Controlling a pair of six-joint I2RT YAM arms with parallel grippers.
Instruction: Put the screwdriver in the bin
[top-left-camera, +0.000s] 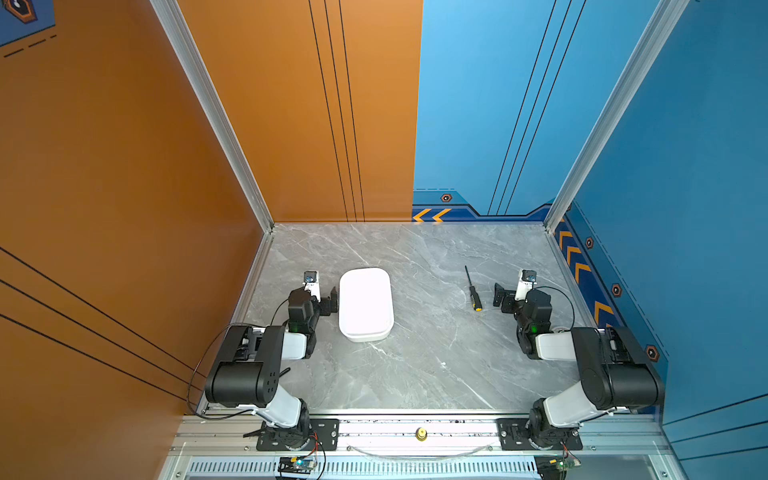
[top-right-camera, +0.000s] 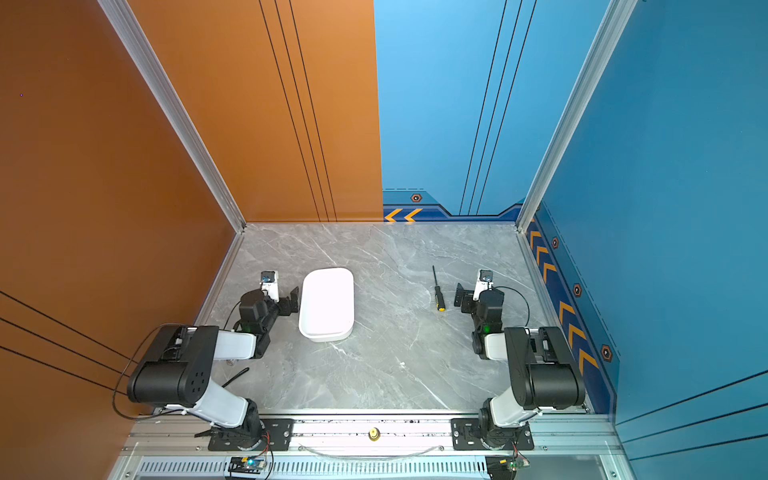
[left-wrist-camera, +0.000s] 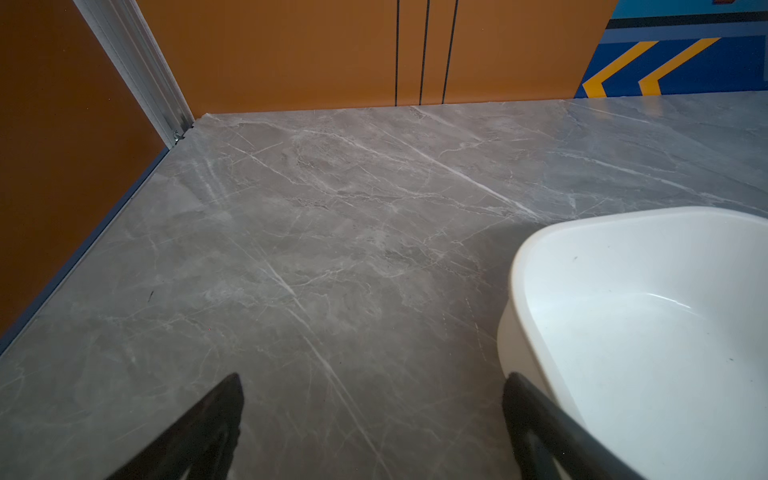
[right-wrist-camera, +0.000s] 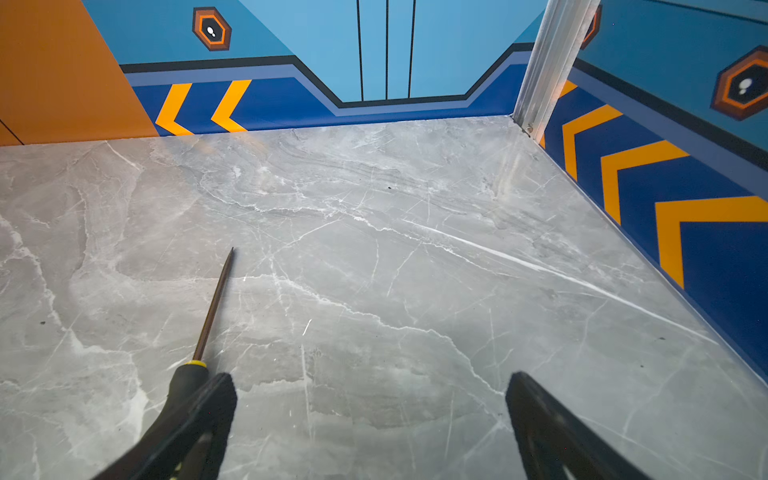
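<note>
A slim screwdriver (top-left-camera: 472, 289) (top-right-camera: 437, 289) (right-wrist-camera: 208, 328) with a thin dark shaft and a black, yellow-capped handle is lying flat on the grey marble tabletop (top-left-camera: 415, 374), its shaft pointing toward the far side. A shallow white plastic rectangular bin (top-left-camera: 365, 303) (top-right-camera: 327, 303) (left-wrist-camera: 644, 332) is sitting open side up, well apart to its left.

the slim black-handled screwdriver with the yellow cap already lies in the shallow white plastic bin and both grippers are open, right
No. The black-handled screwdriver lies on the grey marble table, apart from the shallow white plastic bin, as both top views show. The left gripper and right gripper are open.
</note>
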